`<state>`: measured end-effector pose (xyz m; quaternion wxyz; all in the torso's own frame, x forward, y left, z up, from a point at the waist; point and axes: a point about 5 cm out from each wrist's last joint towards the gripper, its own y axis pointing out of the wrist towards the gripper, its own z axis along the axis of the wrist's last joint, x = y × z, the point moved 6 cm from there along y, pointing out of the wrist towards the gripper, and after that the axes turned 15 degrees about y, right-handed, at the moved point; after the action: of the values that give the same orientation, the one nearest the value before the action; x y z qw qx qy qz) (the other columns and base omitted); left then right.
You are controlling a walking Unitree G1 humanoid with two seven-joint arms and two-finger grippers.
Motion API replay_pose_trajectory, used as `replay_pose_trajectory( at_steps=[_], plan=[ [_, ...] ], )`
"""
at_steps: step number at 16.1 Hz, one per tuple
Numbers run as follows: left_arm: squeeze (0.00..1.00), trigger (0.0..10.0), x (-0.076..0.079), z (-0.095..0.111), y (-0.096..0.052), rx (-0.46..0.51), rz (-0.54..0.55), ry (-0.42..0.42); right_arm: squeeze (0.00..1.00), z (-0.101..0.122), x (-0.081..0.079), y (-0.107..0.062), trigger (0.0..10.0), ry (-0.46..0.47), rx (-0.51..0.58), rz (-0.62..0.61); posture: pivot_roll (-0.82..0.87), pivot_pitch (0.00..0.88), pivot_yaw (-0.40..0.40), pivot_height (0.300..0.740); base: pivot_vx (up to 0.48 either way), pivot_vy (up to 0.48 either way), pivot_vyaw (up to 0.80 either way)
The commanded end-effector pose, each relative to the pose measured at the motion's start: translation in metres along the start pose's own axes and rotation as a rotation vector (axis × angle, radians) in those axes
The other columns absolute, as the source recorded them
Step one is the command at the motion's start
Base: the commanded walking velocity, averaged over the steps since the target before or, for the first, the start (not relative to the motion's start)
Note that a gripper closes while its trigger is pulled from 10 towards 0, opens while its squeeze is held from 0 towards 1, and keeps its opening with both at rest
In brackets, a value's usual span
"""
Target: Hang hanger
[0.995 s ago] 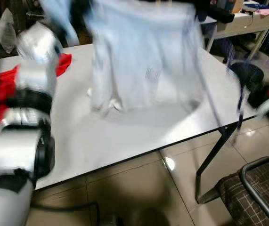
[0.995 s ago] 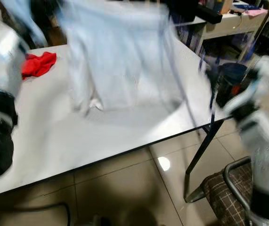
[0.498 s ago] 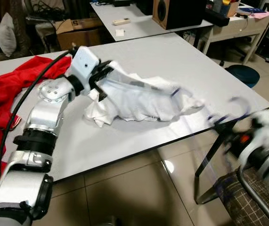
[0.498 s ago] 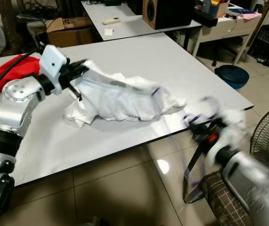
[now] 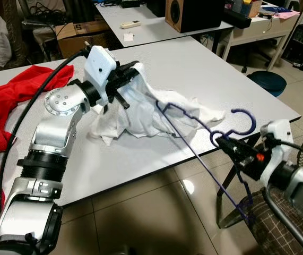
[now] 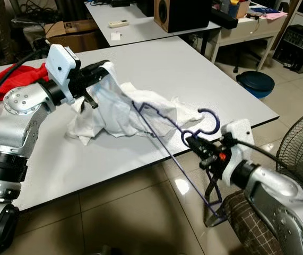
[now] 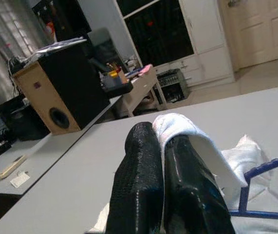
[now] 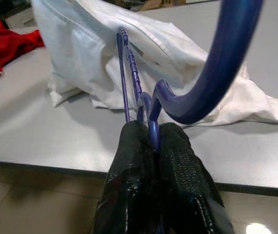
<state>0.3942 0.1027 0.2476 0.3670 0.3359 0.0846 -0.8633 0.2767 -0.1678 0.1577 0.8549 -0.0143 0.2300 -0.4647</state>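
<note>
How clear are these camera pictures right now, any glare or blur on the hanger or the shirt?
Both eye views are sharp: the blue hanger and white shirt read cleanly, with one ceiling-light glare spot on the floor tiles. Left wrist view: the left gripper looms large and slightly soft. Right wrist view: the right gripper is crisp, the hook nearest the lens blurred.

Nothing readable here, honestly. The cardboard box [image 5: 82, 37] at the back has a dark mark on its side, way too small and blurry to make out. The red garment [image 5: 2, 106] has a white-and-blue patch at its edge, but it's cut off and no letters come through. The slip of paper [image 5: 128, 37] on the far table looks blank from here. No brand on the speaker [image 5: 193, 13] either.
</note>
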Motion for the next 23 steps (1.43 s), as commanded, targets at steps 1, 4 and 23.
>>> replay_pose_trajectory(
  at_steps=[1,4,23],
  plan=[
    [0.0,0.0,-0.001,0.003,0.001,0.003,0.004,0.005,0.0,0.0,-0.001,0.001,10.0,-0.037,-0.024,0.018,-0.06,0.0,0.032,0.74,0.0,0.0,0.0],
    [0.0,0.0,0.007,0.014,0.002,0.05,-0.051,0.001,0.0,0.003,0.0,0.005,10.0,-0.118,-0.035,0.023,-0.05,0.0,0.019,0.74,0.0,0.0,0.0],
    [0.0,0.0,0.015,-0.013,0.018,-0.153,-0.127,0.003,0.0,0.042,-0.032,0.019,10.0,-0.607,0.066,0.196,-0.05,0.0,0.014,0.74,0.0,0.0,0.0]
  ],
)
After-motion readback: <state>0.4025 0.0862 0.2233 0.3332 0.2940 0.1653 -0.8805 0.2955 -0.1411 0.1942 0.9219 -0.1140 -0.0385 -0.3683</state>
